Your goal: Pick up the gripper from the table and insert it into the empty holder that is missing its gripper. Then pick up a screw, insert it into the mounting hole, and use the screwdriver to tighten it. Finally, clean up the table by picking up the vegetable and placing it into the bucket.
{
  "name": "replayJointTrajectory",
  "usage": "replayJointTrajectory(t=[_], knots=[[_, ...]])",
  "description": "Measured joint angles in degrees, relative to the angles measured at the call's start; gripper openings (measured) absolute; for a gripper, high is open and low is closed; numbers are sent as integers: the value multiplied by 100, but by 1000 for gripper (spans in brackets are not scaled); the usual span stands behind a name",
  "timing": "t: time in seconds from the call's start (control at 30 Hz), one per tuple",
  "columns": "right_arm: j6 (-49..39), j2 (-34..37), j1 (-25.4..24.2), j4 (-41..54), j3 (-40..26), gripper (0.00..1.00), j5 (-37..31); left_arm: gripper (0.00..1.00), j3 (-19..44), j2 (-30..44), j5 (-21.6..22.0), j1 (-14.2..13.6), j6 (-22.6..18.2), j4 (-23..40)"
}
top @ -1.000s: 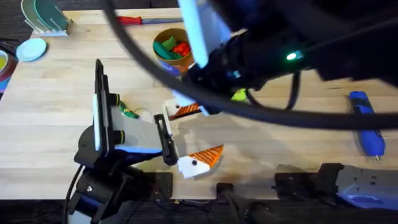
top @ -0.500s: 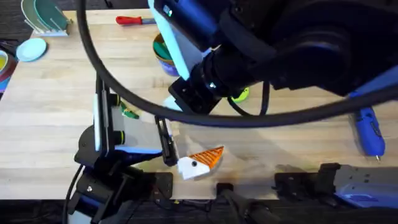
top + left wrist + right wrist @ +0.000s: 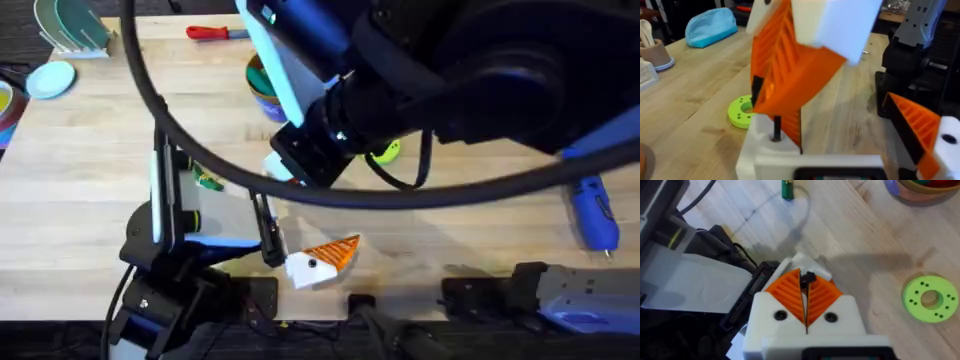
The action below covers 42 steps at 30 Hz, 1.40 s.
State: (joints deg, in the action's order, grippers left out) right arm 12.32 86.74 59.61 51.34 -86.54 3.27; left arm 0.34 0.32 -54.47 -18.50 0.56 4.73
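Screw (image 3: pixel 776 128), pinched between the right claw's (image 3: pixel 805 287) pressed-together pads just over the white holder (image 3: pixel 765 150), probably needed holding upright and lowering straight, so its tip met the mounting hole.

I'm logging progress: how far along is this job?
Done: the orange gripper piece is seated. In hand: the right gripper pinches a black screw over the white mount. Still to do: the screwdriver lies untouched, and the vegetable is on the table, not in the bucket.
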Motion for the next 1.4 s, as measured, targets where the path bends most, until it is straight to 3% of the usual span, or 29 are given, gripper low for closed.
replayJointTrajectory(t=[1.03, 1.23, 1.33, 1.4], knots=[[-31, 258, 2, 67, 0, 10, -85, 993, 0, -2, 3, 0, -13, 0], [66, 258, 9, 60, -2, 525, -79, 993, 0, -2, 3, 0, -13, 0], [132, 237, -31, 135, -41, 926, -198, 992, 0, -1, 9, 0, -11, 0], [146, 39, -151, 185, -138, 990, -191, 993, 0, -2, 1, 0, -16, 0]])
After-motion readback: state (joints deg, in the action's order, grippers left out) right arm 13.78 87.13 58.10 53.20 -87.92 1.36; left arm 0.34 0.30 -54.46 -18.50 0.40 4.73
